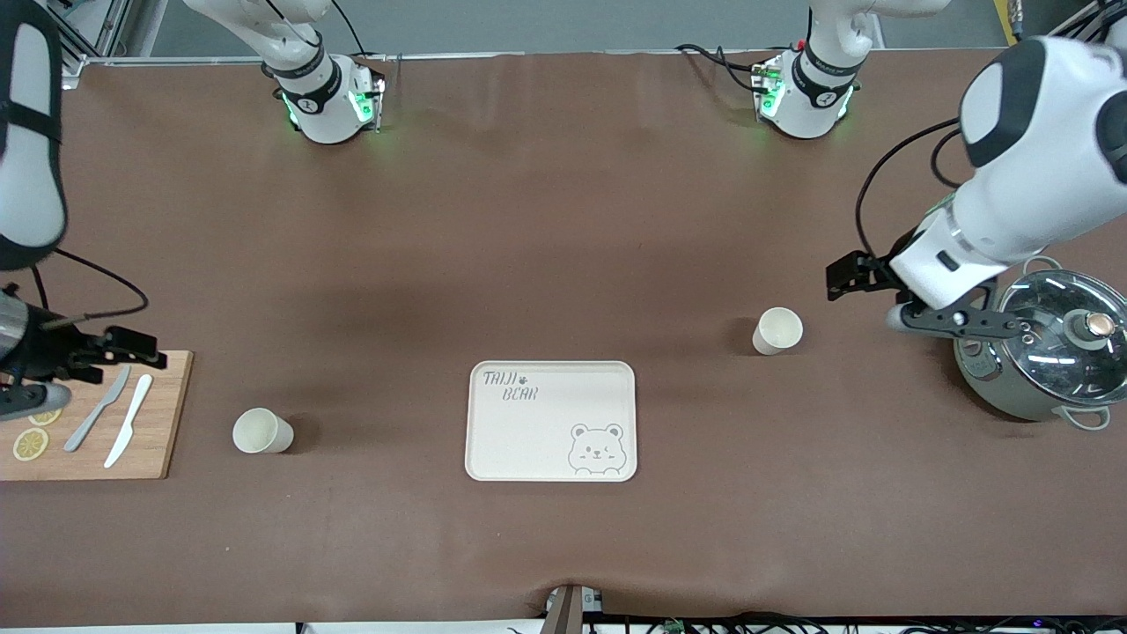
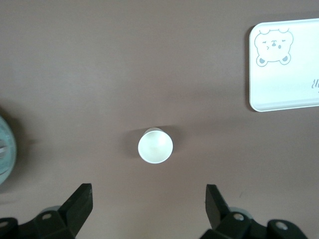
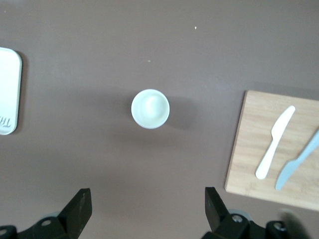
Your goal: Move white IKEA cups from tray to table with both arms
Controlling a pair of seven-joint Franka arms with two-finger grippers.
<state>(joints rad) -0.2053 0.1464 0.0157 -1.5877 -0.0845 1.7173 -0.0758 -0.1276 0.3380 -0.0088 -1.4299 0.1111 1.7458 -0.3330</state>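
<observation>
Flat cream rectangular tray with bear drawing (image 1: 550,421): bare, mid-tabletop. Small cream-white handleless cup (image 1: 777,331): upright on brown tabletop (image 1: 528,220), toward left arm's end. Second cream-white cup (image 1: 261,431): on tabletop toward right arm's end, near wooden board (image 1: 158,414). Left claw (image 1: 955,321): fingers apart, empty, over tabletop near lidded pot (image 1: 1048,357). Right claw (image 1: 35,387): fingers apart, empty, over board. Judgement: transfer appears complete; nothing left on tray.

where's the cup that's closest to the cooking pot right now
That cup stands upright on the table, off the tray, between the tray and the lidded pot toward the left arm's end, farther from the front camera than the tray.
</observation>
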